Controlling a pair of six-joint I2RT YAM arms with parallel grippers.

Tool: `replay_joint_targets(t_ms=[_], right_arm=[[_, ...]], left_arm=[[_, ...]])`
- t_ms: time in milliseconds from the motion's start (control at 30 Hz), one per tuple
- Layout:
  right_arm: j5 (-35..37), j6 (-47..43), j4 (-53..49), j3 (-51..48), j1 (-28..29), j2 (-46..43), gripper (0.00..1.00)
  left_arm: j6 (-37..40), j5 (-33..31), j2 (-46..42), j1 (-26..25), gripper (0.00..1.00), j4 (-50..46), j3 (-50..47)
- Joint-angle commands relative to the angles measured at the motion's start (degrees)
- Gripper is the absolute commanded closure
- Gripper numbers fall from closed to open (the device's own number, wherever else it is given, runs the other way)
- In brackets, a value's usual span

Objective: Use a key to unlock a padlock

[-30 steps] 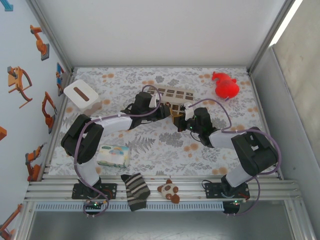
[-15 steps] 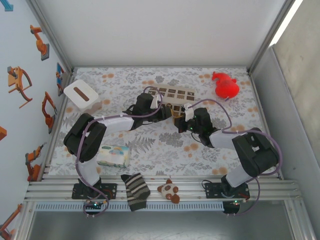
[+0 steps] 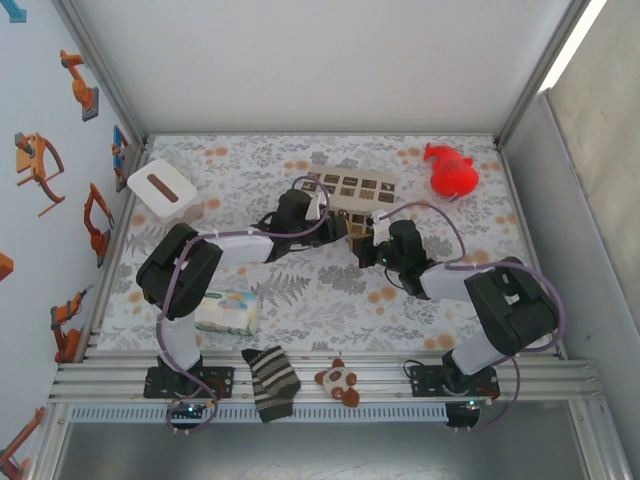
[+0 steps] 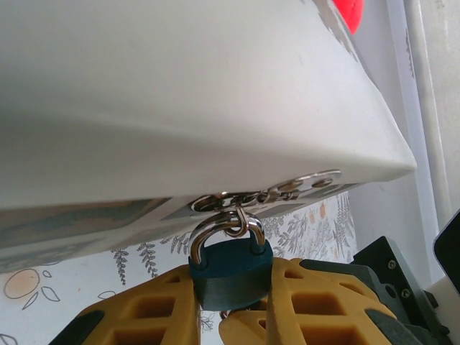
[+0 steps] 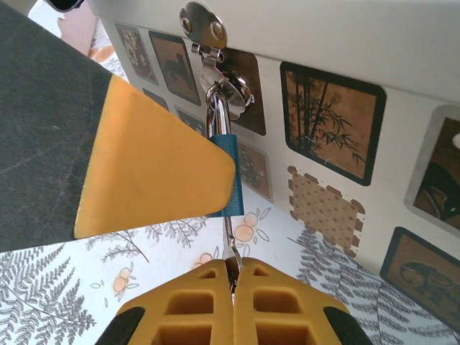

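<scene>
Pinching the key (image 5: 228, 243), the right fingers (image 5: 282, 302) sat straight below the padlock (image 4: 230, 269) clamped by the left fingers (image 4: 144, 316), blade pointing up.

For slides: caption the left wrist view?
Left gripper clamps the blue padlock hanging from the box hasp.

Key (image 5: 228, 243) mostly hidden inside right tool (image 5: 233, 269)

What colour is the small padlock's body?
The small square padlock body is dark teal-blue; left wrist view.
</scene>
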Motion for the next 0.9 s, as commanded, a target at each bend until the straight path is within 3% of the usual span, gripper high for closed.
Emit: replay_joint_targets(t_ms=[0, 400, 667, 867], right_arm=[[-2.3, 0.7, 12.9, 1.3, 0.8, -4.3, 1.0], [-5.3, 0.2, 11.8, 0.9, -1.5, -0.9, 1.0], [-3.4, 2.4, 16.3, -3.1, -1.5, 2.1, 1.0], [-1.9, 3.0, 18.2, -4.9, -1.5, 4.2, 1.0]], left_arm=[[-1.6, 2.6, 3.5, -1.5, 0.77, -2.8, 0.1], [-2.7, 2.7, 6.4, -1.4, 0.77, -0.5, 0.6], [-4.6, 2.4, 9.8, -1.6, 0.77, 2.1, 1.1], [-5.4, 2.1, 10.8, -1.7, 0.69, 3.8, 0.5]])
